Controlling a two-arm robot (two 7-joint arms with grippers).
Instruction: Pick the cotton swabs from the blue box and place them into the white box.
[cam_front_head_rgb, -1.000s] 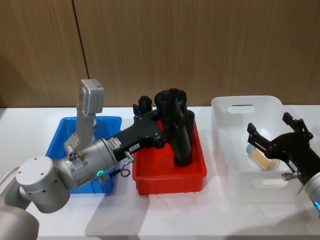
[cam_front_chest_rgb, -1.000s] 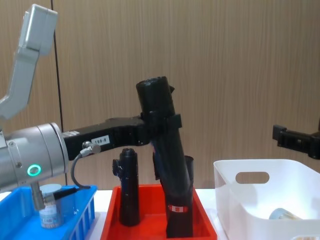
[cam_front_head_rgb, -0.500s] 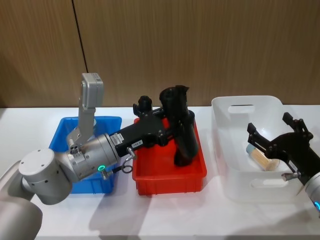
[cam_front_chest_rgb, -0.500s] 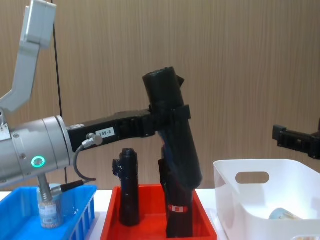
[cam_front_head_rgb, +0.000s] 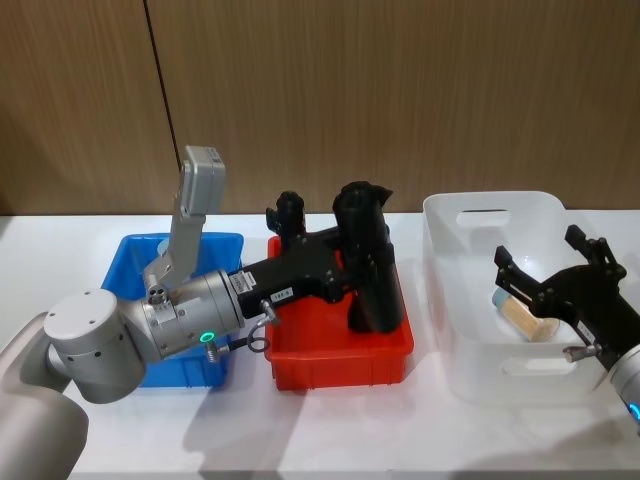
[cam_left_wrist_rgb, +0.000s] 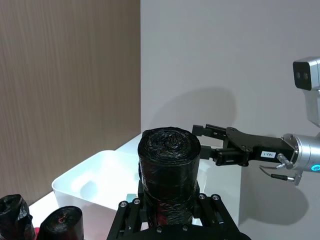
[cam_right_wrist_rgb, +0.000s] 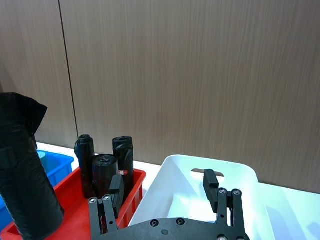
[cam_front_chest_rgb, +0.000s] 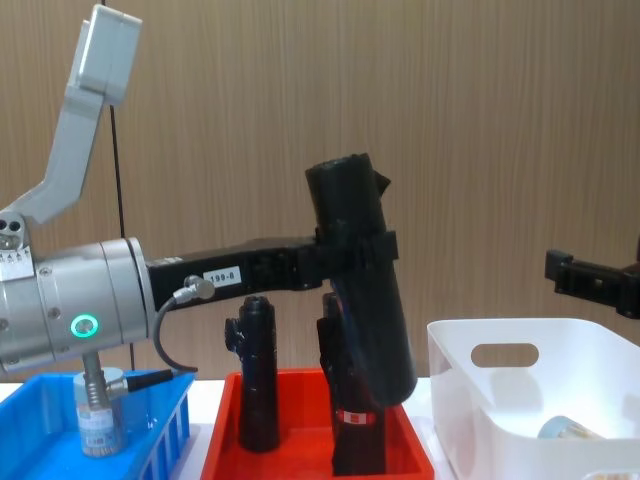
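My left gripper (cam_front_head_rgb: 366, 268) is shut on a tall black cylinder (cam_front_chest_rgb: 363, 290), holding it tilted above the red tray (cam_front_head_rgb: 330, 350); the same roll (cam_left_wrist_rgb: 169, 175) shows end-on in the left wrist view. One tub of cotton swabs (cam_front_chest_rgb: 100, 425) stands in the blue box (cam_front_chest_rgb: 155, 440), behind my left arm. Another cotton swabs tub (cam_front_head_rgb: 520, 312) lies on its side in the white box (cam_front_head_rgb: 500, 200). Over that white box my right gripper (cam_front_head_rgb: 537, 248) hangs open, with nothing between its fingers (cam_right_wrist_rgb: 107, 210).
Three more black cylinders (cam_front_chest_rgb: 258, 385) stand upright in the red tray (cam_front_chest_rgb: 225, 440), which sits between the blue box (cam_front_head_rgb: 120, 265) and the white box (cam_front_chest_rgb: 460, 370). A wood-panelled wall runs behind the white table (cam_front_head_rgb: 330, 430).
My left arm has carried the black cylinder to the right, toward the white box. The right gripper and both tubs have stayed put.
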